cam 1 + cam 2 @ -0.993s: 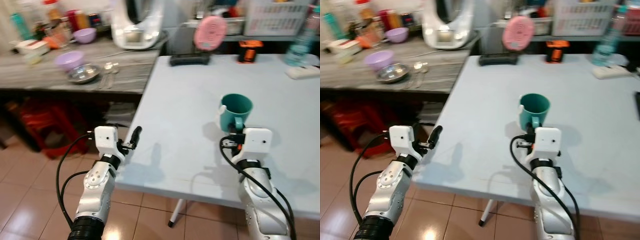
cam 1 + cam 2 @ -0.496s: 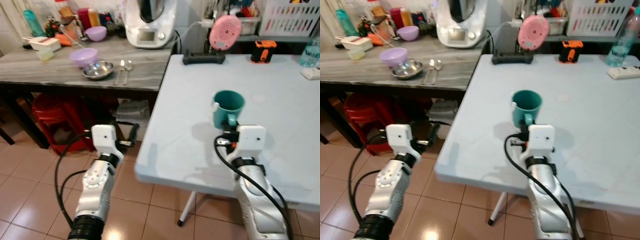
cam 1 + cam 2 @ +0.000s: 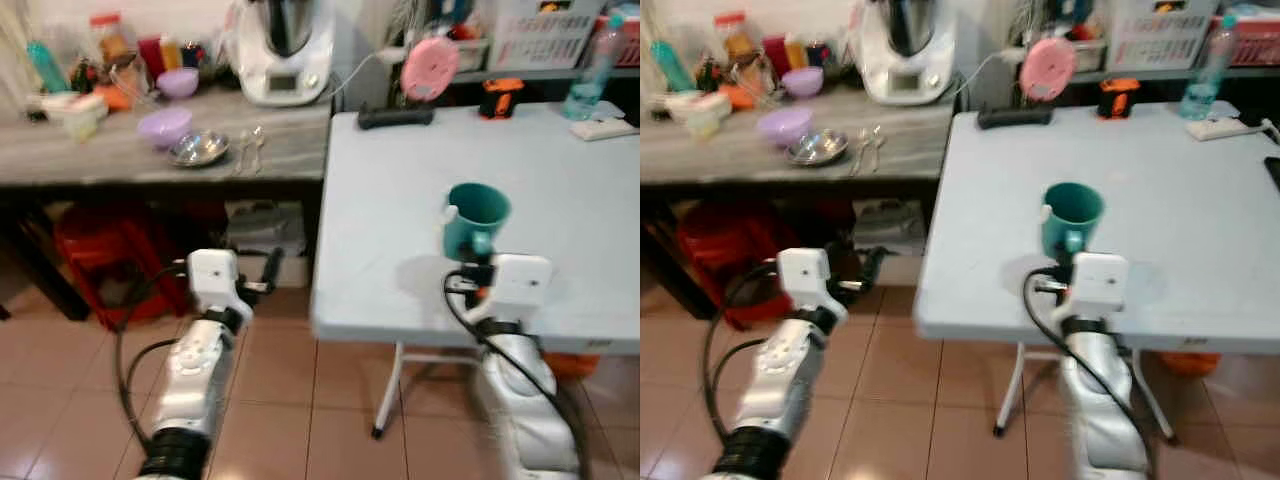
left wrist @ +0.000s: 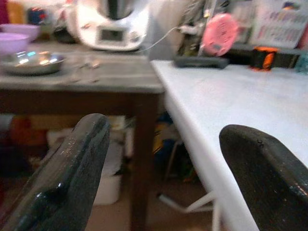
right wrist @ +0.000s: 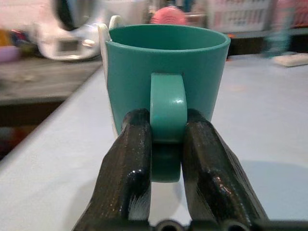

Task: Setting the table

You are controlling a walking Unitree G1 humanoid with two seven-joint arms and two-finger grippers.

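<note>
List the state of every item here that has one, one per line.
Mug: upright, held by its handle.
Right end effector: shut on the mug handle.
Left end effector: open, holding nothing.
Steel bowl: upright on the wooden table.
Purple bowl: upright.

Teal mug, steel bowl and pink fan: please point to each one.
teal mug (image 5: pixel 166 53), right wrist view, front wall.
steel bowl (image 3: pixel 199 149), left eye view, its inside.
pink fan (image 3: pixel 1047 69), right eye view, round face.

No readable text, label, brand or number anywhere. Kitchen appliance (image 3: pixel 283 50) display panel too blurred to read. Bottles and jars (image 3: pixel 108 38) on counter show labels only as colour smudges. Pink round item (image 4: pixel 220 34) carries no legible marking.
</note>
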